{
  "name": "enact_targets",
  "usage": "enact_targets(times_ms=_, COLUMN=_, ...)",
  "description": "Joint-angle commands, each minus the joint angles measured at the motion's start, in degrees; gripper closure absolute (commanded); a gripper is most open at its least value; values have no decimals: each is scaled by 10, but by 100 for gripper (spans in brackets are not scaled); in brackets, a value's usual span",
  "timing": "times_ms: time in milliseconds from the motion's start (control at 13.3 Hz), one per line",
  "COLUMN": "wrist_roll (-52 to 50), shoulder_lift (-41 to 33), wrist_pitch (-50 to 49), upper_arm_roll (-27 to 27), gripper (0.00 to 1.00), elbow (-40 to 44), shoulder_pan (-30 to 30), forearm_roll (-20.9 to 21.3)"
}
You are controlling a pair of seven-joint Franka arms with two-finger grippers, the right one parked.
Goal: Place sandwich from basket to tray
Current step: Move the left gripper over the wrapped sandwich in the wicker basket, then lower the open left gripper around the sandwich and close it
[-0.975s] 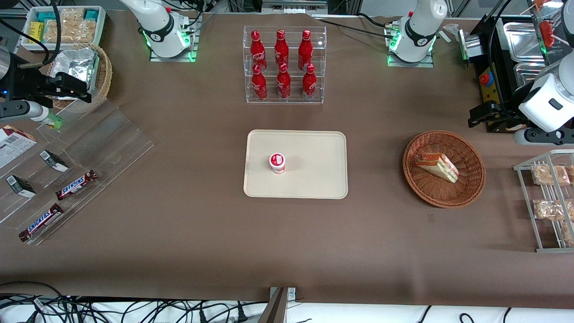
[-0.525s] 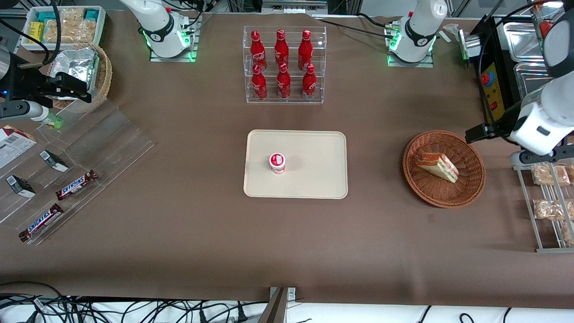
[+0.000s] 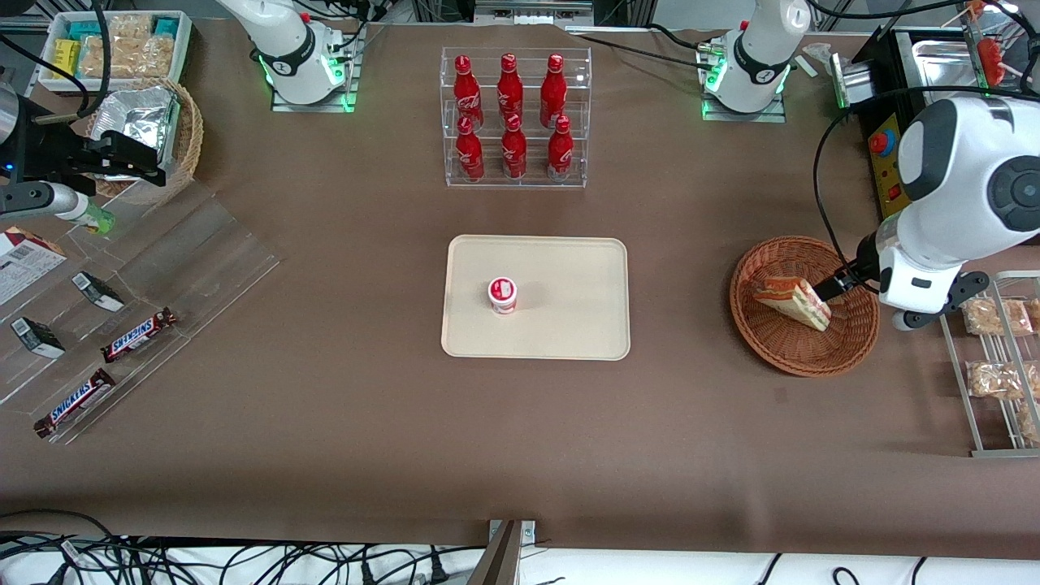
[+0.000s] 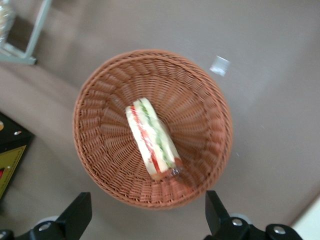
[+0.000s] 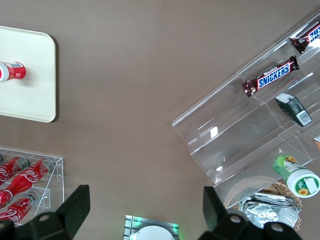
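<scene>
The sandwich (image 3: 792,302), a white-bread wedge with red and green layers, lies in the reddish-brown wicker basket (image 3: 764,351) toward the working arm's end of the table. The left arm's gripper (image 3: 830,288) hangs open above the basket, over the sandwich's end nearest the working arm's end. In the left wrist view the sandwich (image 4: 150,141) lies in the basket (image 4: 95,160), and the two black fingers (image 4: 80,216) stand wide apart, well above it and holding nothing. The cream tray (image 3: 569,276) lies at the table's middle and shows in the right wrist view (image 5: 30,85).
A small red-and-white cup (image 3: 503,294) stands on the tray. A clear rack of red bottles (image 3: 514,118) stands farther from the camera than the tray. A wire rack of snack packs (image 3: 995,370) and a black control box (image 3: 890,154) flank the basket.
The left arm has swung down from beside the black box to over the basket. The gripper now hangs above the sandwich's end. The sandwich has not moved.
</scene>
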Motion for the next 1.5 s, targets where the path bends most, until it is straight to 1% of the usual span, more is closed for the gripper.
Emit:
enact_targets(times_ms=0, wrist_roll=-76, shoulder_lift=-21, wrist_pitch=69, upper_arm_roll=-3, gripper=0, elbow=-69, shoulder_pan=2, forearm_roll=23)
enact_targets(times_ms=150, wrist_roll=-119, shoulder_lift=-21, wrist_pitch=129, upper_arm_roll=-3, gripper=0, elbow=-113, shoulder_pan=1, forearm_roll=25)
enact_targets(times_ms=375, wrist_roll=-187, shoulder_lift=-12, wrist_pitch=199, upper_arm_roll=-4, gripper=0, elbow=-161, shoulder_pan=1, forearm_roll=76)
enact_targets(times_ms=600, wrist_roll=-232, shoulder_lift=9, wrist_pitch=250, upper_arm_roll=-3, gripper=0, elbow=-179, shoulder_pan=1, forearm_roll=78)
enact_targets(times_ms=900, wrist_roll=-261, shoulder_lift=30, wrist_pitch=320, upper_arm_roll=-2, gripper=0, elbow=-204, shoulder_pan=2, forearm_roll=78)
enact_targets(times_ms=1425, wrist_roll=-262, shoulder_lift=59, wrist_pitch=338, upper_arm_roll=2, gripper=0, elbow=-205, shoulder_pan=8, forearm_roll=79)
